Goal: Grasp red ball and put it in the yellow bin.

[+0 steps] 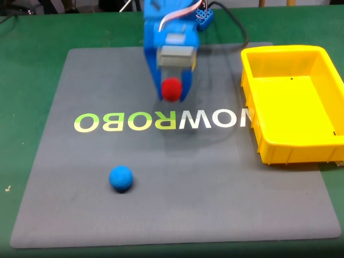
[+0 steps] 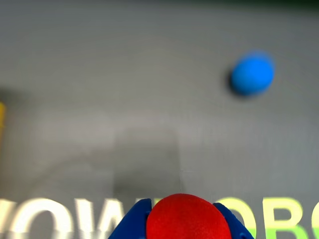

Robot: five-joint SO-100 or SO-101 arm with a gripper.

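Since the red ball (image 1: 171, 89) sits between the two blue fingers of the gripper (image 1: 172, 92), the grasp seems done; the jaws are closed on it from both sides, as the wrist view shows with the ball (image 2: 185, 217) pressed between the finger tips. It hangs above the grey mat (image 1: 80, 161), near the middle of the far edge, and its shadow on the mat suggests it is lifted. What is left, I judge, is to carry it to the right in the fixed view and drop it in the yellow bin (image 1: 252, 91), which stands on the right edge of the mat and holds nothing. I count one red ball, one blue ball (image 1: 121, 178) lying toward the near left corner, one bin and one gripper.
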